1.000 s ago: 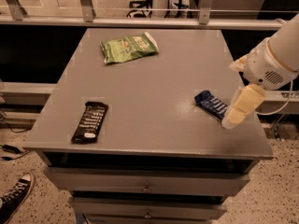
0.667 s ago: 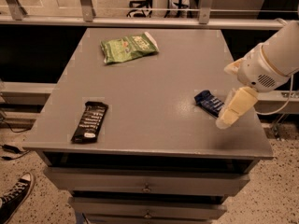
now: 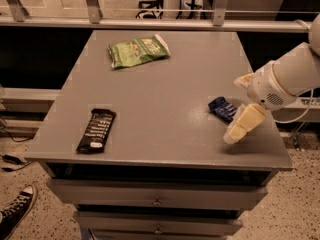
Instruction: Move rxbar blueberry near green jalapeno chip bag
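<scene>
The rxbar blueberry (image 3: 222, 108), a small dark blue bar, lies flat on the right side of the grey table (image 3: 165, 94). The green jalapeno chip bag (image 3: 137, 50) lies flat at the back of the table, left of centre, far from the bar. My gripper (image 3: 240, 126) hangs from the white arm that comes in from the right. Its cream fingers point down toward the table just right of and in front of the blue bar, partly covering its right end. It holds nothing that I can see.
A black-wrapped bar (image 3: 96, 130) lies near the table's front left edge. Drawers (image 3: 157, 200) sit under the tabletop. A metal railing (image 3: 150, 23) runs behind the table. A sneaker (image 3: 14, 210) shows on the floor at lower left. A cable (image 3: 300, 115) hangs at right.
My gripper has moved left and down toward the table, closer to the blue bar. The bar, the chip bag and the black bar have not moved.
</scene>
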Robot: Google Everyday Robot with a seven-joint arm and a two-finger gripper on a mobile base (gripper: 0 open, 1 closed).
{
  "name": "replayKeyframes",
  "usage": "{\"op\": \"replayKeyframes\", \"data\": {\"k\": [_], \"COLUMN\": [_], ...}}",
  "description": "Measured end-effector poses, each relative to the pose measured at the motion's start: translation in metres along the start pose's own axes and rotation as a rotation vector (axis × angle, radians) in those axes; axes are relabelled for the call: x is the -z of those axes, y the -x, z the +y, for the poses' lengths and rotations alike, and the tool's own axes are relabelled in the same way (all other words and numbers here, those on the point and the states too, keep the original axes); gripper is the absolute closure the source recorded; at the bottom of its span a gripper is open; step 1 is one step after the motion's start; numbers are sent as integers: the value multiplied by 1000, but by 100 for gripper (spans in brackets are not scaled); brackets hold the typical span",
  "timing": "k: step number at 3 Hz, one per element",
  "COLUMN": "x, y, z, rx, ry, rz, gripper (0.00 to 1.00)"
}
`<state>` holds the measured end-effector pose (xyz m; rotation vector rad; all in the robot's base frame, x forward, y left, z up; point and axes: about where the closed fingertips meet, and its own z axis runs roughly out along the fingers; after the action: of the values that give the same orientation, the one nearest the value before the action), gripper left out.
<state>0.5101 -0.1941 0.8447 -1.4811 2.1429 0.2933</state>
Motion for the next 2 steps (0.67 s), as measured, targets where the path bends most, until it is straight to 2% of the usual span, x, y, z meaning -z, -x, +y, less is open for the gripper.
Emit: {"op": "replayKeyframes", "data": {"k": [1, 2], "x": [-7, -11], "y": [-4, -5], "z": [-5, -6], "rx": [-10, -33], "ry": [3, 23], "rz": [1, 1], "gripper": [0, 15]}}
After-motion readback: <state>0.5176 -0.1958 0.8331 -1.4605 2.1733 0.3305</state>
